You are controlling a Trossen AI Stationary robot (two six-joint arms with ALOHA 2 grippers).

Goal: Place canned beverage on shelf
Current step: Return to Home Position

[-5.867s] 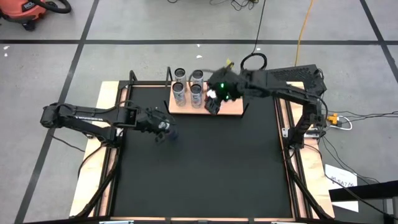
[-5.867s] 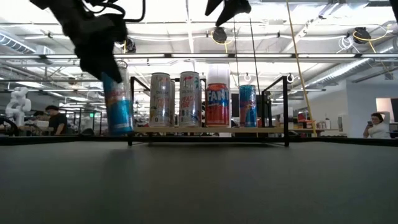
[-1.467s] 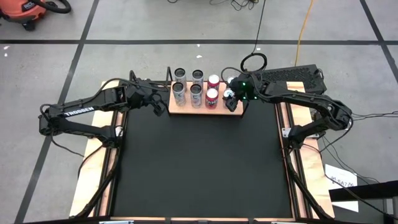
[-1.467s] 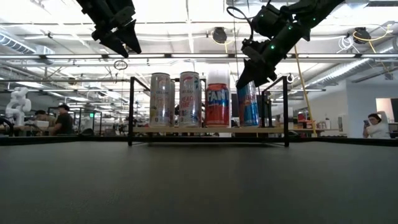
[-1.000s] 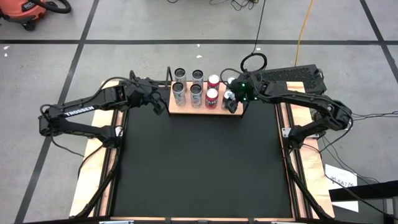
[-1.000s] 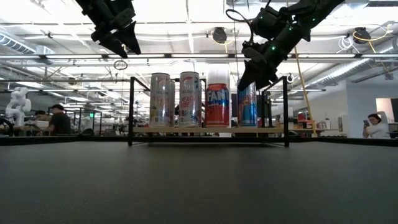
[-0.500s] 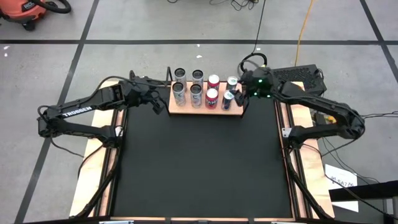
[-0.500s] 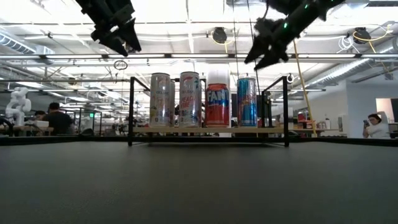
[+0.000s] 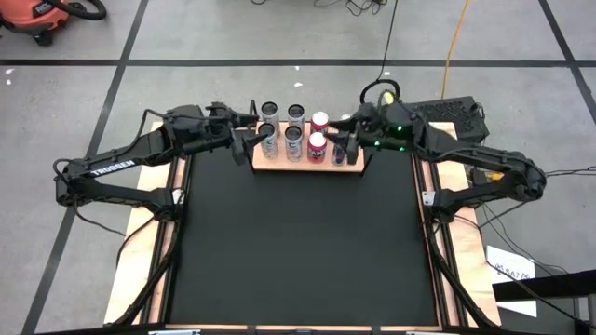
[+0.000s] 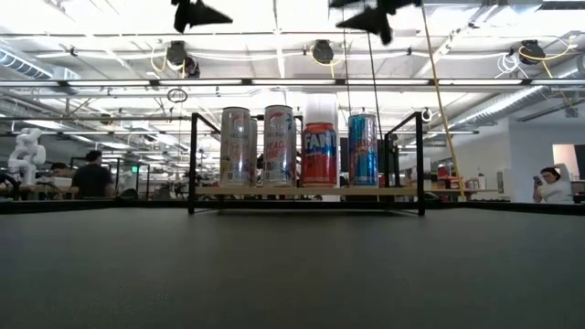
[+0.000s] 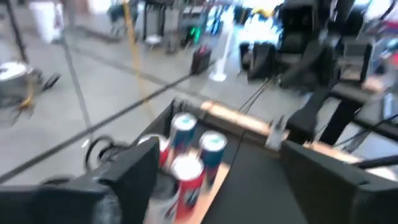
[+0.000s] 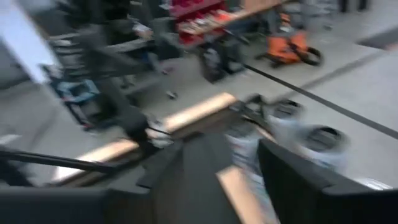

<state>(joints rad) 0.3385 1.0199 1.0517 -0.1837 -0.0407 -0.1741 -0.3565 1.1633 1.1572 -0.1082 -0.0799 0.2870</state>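
Now the shelf (image 9: 307, 167) sits at the far edge of the black tabletop (image 9: 298, 242). The cans stand upright on it in two rows: silver cans (image 10: 235, 146) toward the left arm's end, red cans (image 10: 320, 151) next to them, and blue cans (image 10: 363, 149) at the right arm's end. All of them stand free of both grippers. The left gripper (image 9: 253, 140) hangs over the silver-can end, its fingers spread and empty in its wrist view. The right gripper (image 9: 335, 141) hangs over the blue-can end, fingers likewise parted with nothing between them. From table height, both show well above the can tops. A person (image 10: 551, 185) sits in the room behind.
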